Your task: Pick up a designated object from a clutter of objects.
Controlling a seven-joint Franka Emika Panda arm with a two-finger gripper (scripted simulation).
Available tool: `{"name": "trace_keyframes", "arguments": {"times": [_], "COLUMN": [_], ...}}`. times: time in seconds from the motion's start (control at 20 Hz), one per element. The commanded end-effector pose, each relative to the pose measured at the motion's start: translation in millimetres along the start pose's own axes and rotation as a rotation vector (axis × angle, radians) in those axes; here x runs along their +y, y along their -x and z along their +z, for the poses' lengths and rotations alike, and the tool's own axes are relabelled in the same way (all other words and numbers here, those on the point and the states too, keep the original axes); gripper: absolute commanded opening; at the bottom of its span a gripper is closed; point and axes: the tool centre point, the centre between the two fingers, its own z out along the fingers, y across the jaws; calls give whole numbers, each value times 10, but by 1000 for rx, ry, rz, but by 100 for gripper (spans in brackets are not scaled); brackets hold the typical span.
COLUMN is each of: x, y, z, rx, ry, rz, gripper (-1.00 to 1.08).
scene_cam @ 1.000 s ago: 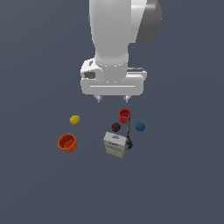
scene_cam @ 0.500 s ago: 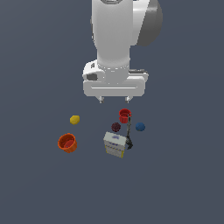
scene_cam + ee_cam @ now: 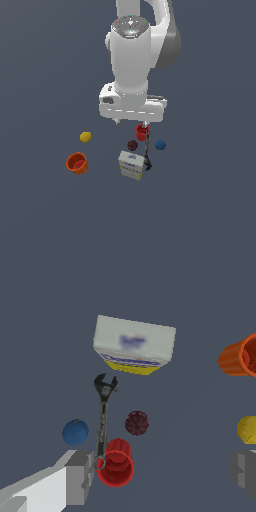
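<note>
The dark maroon ball (image 3: 132,145) lies on the floor between the red cup (image 3: 142,132) and the white box (image 3: 132,165). In the wrist view the maroon ball (image 3: 136,422) sits apart from the red cup (image 3: 116,462) and the thin dark wrench (image 3: 102,421). My gripper (image 3: 131,122) hangs open and empty above the clutter, above and just behind the maroon ball. Its two fingers (image 3: 77,476) stand wide apart in the wrist view, with the gripper (image 3: 162,473) holding nothing.
A blue ball (image 3: 160,145) lies at the exterior view's right of the wrench (image 3: 148,152). A yellow ball (image 3: 85,136) and an orange cup (image 3: 77,163) lie at the exterior view's left. In the wrist view the box (image 3: 134,346), orange cup (image 3: 240,357) and yellow ball (image 3: 248,429) show.
The arm has come down, bringing the open gripper closer to the clutter. The objects have not moved.
</note>
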Motion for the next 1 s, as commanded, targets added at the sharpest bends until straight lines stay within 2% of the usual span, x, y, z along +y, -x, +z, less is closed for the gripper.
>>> {"name": "trace_keyframes", "arguments": {"times": [0.0,0.6,0.95], "x": [-7,-19,-9], "y": [11,210,359], "z": [175,1170,1547], "rx": [1,14,20], "ry": [2,14,17], "rz": [46,325,439], "gripper": [100,100,100]}}
